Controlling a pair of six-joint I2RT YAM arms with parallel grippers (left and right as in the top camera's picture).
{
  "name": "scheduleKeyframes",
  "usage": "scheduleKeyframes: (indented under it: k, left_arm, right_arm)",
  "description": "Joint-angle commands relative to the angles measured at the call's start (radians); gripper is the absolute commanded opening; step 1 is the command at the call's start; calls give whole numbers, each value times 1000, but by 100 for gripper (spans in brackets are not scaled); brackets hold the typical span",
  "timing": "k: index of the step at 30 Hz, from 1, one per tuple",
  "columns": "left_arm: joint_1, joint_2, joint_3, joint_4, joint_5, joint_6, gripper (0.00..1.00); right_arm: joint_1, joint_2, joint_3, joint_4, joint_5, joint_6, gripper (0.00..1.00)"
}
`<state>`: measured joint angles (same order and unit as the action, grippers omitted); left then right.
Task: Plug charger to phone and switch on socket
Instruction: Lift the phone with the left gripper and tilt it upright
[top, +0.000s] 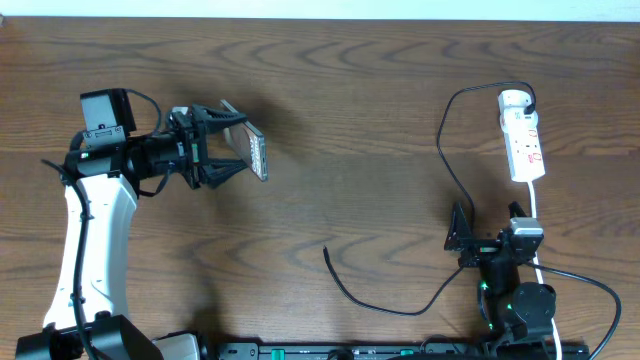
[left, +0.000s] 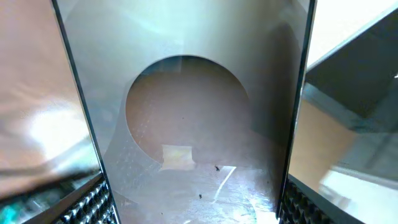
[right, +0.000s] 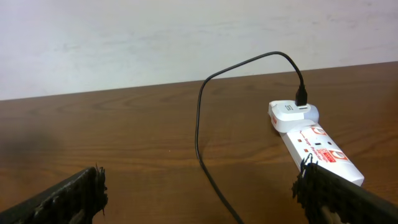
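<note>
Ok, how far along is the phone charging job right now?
Done: the charger is plugged into the end of the power strip. In hand: the left end effector grips the phone off the table; the right end effector is open. Left: the connector tip lies loose on the table, not in the phone; the strip's switch state isn't visible.

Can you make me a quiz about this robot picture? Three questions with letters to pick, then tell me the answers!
1. Where is the phone?
A) in a box
B) in the left gripper
C) on a chair

2. What colour is the charger cable?
A) red
B) green
C) black

3. How is the right gripper?
A) open and empty
B) shut on the charger cable
C) shut on the phone

Answers:
1 B: it clamps the phone's edges.
2 C: a thin black line runs from the socket.
3 A: its jaws stand wide, gripping nothing.
</note>
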<state>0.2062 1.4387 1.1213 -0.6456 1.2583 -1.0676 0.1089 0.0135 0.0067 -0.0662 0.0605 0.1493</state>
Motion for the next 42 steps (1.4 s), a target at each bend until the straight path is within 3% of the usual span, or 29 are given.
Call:
scheduleKeyframes:
  k: [1,18,22,23,30,40,42]
  left_arm:
    - [3,-17,33,7,134,-117,7]
    - [3,-17,33,8,107,-92,7]
    - [3,-17,33,7,-34,-22,7]
    - [-2,-17,32,-3,-145,44,7]
    - [-34,-15,4,-64,-479,61,7]
    - [-40,-14,-5,-64,-515,61,8]
    - [-40,-14,-5,-63,-515,60,7]
  right_arm:
    - [-5,-4,-1,-4,5,7,99]
    - [-5,-4,-1,-5,5,7,99]
    - [-5,-4,-1,-4,5,7,99]
    - [-5,-4,-1,-4,5,7,99]
    - [-5,-4,-1,-4,5,7,99]
    - [-5,-4,-1,14,0,12,99]
    - [-5,-4,-1,56,-72,31,99]
